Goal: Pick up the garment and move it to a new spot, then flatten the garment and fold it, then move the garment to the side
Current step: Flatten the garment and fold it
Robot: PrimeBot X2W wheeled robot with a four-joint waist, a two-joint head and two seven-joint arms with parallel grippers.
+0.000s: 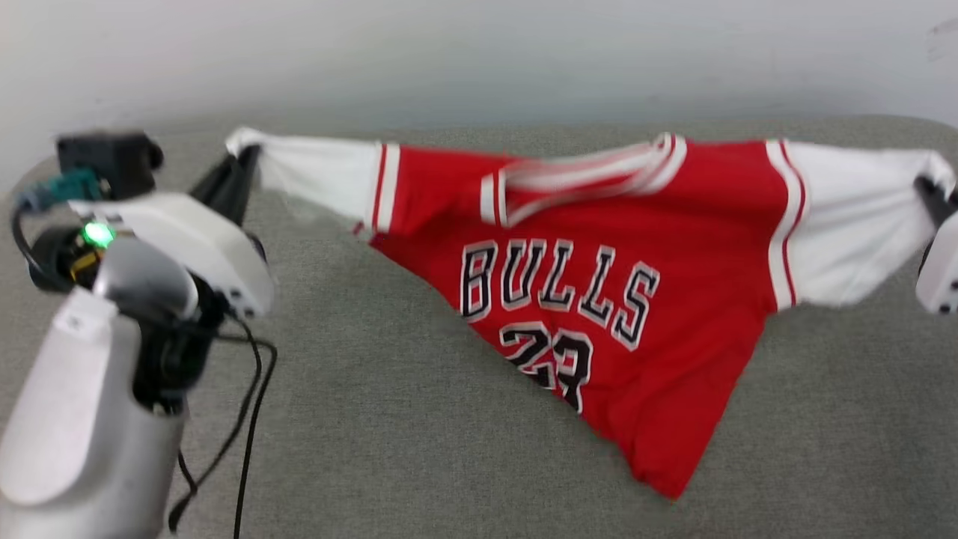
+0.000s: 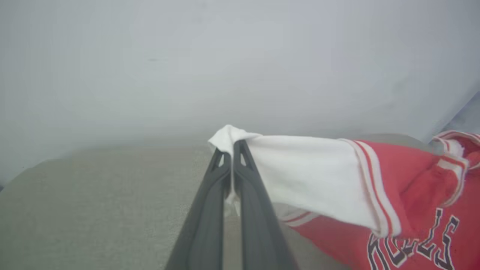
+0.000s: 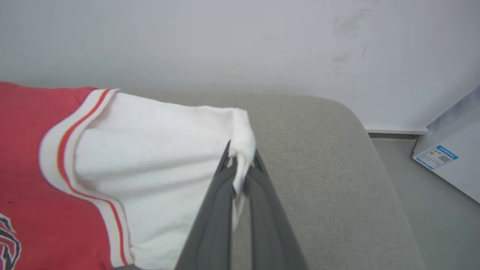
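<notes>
Item: the garment (image 1: 599, 247), a soft red knit jersey with white short sleeves. We note red-and-white ribbed stripe bands at the sleeve seams and neck, and black white-edged lettering "BULLS" over a numeral on the chest.

Position: it is held stretched in the air above a grey, coarse-woven padded surface (image 1: 389, 419), in front of a plain pale wall (image 1: 479, 60).

Orientation: we record the long axis running left to right, sleeve tip to sleeve tip. The neck lies on the far side, and the red body gathers into a triangle whose point is nearest us, towards the right.

Holds: the left gripper (image 2: 230, 150) has its dark tapered fingers pinched together on the left sleeve's edge. The right gripper (image 3: 240, 159) is clamped likewise on the right sleeve's edge.
</notes>
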